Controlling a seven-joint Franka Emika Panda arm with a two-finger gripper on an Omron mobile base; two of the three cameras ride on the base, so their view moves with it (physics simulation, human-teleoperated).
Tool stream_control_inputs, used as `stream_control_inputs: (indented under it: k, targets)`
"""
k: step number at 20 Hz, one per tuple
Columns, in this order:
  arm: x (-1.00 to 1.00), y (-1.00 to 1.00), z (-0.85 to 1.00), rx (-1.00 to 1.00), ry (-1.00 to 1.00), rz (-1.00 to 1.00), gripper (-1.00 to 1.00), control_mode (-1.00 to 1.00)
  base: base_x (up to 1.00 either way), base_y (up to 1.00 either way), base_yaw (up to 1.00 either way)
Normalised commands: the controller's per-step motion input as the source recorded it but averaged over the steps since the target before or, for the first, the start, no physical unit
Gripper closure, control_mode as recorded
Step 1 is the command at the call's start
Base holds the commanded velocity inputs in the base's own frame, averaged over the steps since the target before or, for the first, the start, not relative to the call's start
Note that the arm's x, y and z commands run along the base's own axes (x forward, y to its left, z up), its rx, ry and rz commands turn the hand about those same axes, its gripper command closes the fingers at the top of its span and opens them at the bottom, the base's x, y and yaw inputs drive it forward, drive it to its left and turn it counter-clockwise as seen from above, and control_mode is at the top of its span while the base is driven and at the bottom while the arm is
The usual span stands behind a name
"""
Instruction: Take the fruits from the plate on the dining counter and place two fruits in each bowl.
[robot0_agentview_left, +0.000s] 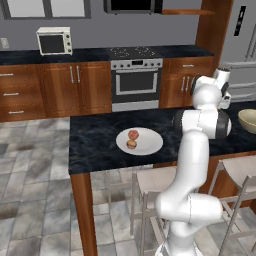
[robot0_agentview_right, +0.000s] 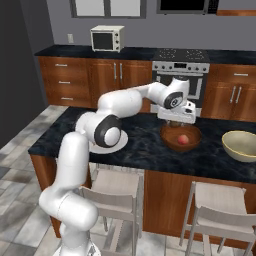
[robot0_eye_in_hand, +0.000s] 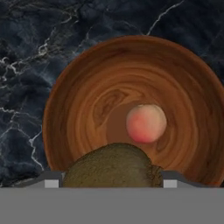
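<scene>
Closest to the hand camera, a rough dark-brown round fruit (robot0_eye_in_hand: 111, 165) sits clamped between the fingers of the hand (robot0_agentview_right: 176, 121), directly above the reddish-brown wooden bowl (robot0_eye_in_hand: 83, 100), where one reddish-pink fruit (robot0_eye_in_hand: 146, 123) already lies. Going by that, one fruit is delivered and a second looks about to follow, while a pink fruit (robot0_agentview_left: 133, 134) and an orange-tan one (robot0_agentview_left: 131, 144) wait on the round white plate (robot0_agentview_left: 150, 142) on the black veined worktop (robot0_agentview_left: 95, 140). Only part of the pale cream bowl (robot0_agentview_right: 241, 145) shows, its inside partly visible, and the fingertips are largely covered by the held fruit.
</scene>
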Motion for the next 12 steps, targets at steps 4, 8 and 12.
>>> stream_control_inputs:
  k: [4, 8, 12]
  targets:
    - [0.00, 0.00, -0.34, 0.00, 0.07, 0.00, 1.00, -1.00, 0.00, 0.00, 0.00]
    - [0.00, -0.05, -0.29, 0.00, 0.08, 0.00, 1.00, -1.00, 0.00, 0.00, 0.00]
    - [0.00, -0.04, -0.27, 0.02, 0.12, 0.00, 1.00, -1.00, 0.00, 0.00, 0.00]
